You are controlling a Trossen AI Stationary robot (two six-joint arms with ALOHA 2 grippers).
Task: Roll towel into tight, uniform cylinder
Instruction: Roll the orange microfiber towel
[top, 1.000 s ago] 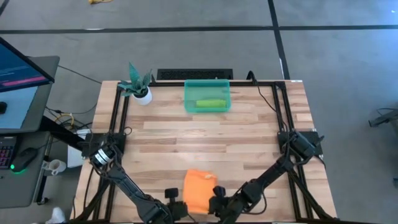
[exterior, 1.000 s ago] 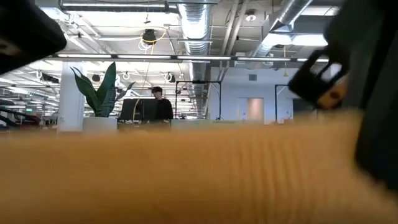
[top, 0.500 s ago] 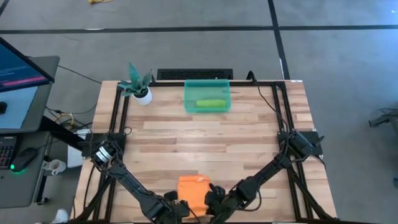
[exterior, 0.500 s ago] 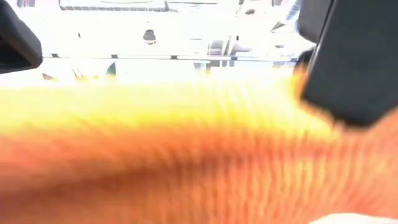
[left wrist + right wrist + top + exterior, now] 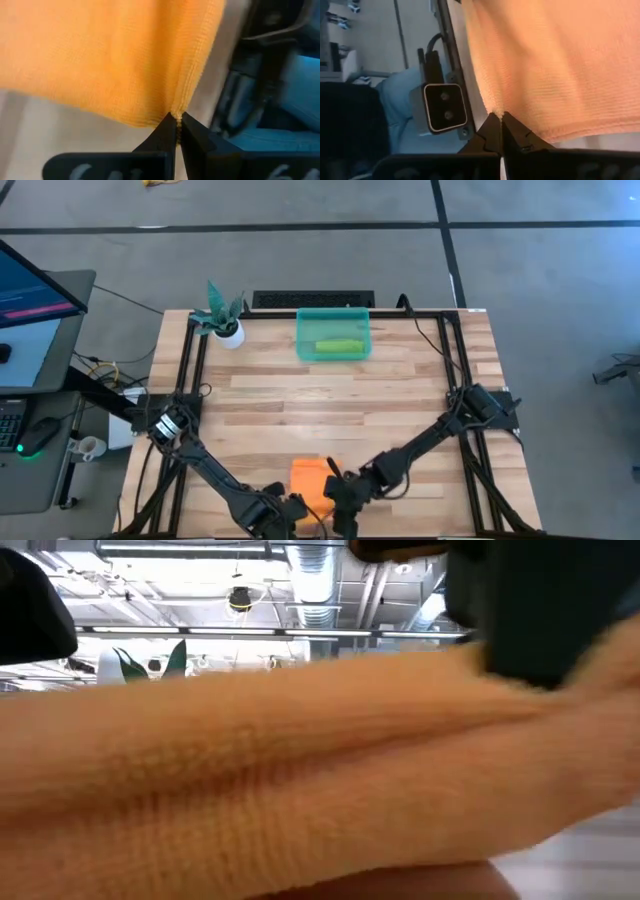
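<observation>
Towel first: the orange woven cloth towel (image 5: 311,479) sits at the near edge of the light wooden plank table (image 5: 330,395), between the two arms, folded or bunched into a compact patch and not yet a cylinder. Both claws have it by an edge. The left claw (image 5: 177,131) is pinched closed on the towel's hem, its tips meeting right at the stitched border. The right claw (image 5: 500,131) is likewise closed on the opposite side's edge, a fold of cloth caught between its tips. In the low view the towel (image 5: 300,780) fills the frame as a long, soft ridge, apparently lifted or draped close to the lens; it looks like a loose fold, not a wound roll.

As I judge it, the task is at an early stage: the cloth is gripped and gathered, but no tight turns show. Still left are laying it flat, winding it evenly and finishing with a firm, uniform cylinder.
</observation>
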